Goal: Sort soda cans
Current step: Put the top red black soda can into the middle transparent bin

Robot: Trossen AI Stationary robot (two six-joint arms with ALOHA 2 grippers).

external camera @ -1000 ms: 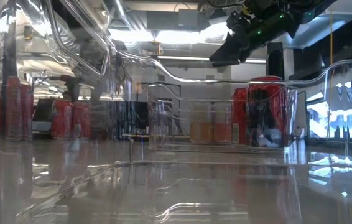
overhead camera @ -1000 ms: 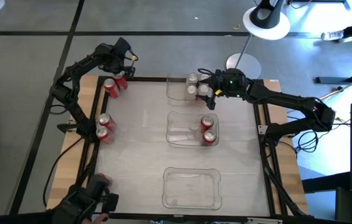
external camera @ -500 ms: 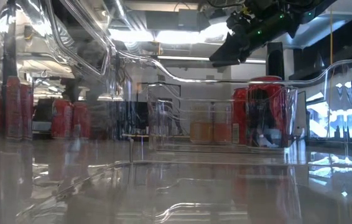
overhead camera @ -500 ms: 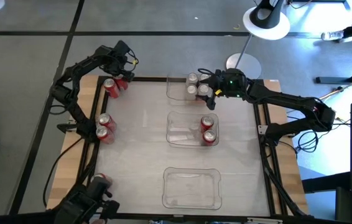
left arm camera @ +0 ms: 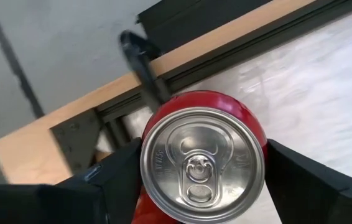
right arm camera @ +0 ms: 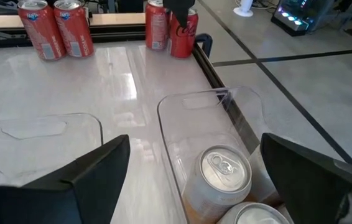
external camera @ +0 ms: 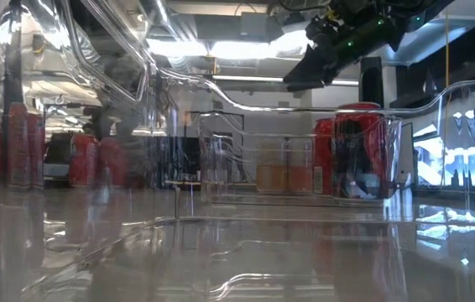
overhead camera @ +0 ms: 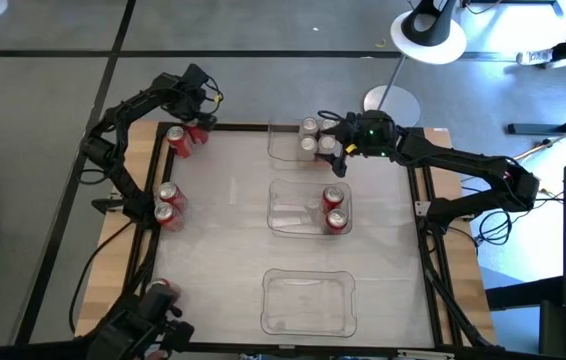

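Two red soda cans (overhead camera: 176, 138) stand at the table's far left corner. My left gripper (overhead camera: 192, 118) points down over the one on the right, a red can (left arm camera: 202, 163) seen from its silver top, with one finger on either side of its body. My right gripper (overhead camera: 336, 150) hangs open above the far clear tray (overhead camera: 281, 150), over several silver cans (overhead camera: 309, 136) that stand in it (right arm camera: 225, 169). Two red cans (overhead camera: 335, 207) stand in the middle tray (overhead camera: 288, 210). Two more red cans (overhead camera: 166, 202) stand at the left edge. My left gripper comes at the red can from above, pointing down, its two fingers (left arm camera: 117, 183) standing close against opposite sides of the upper body (left arm camera: 260, 134). They touch the can. The can stands upright on the table.
An empty clear tray (overhead camera: 308, 300) lies near the front edge. A single red can (overhead camera: 160, 290) sits at the near left by dark equipment. A black frame rail (overhead camera: 143, 190) borders the table. Bare tabletop lies between the left cans and the trays.
My left gripper has stayed over the far left corner cans and has rolled a little about its own pointing line. My right gripper and the cans have kept still.
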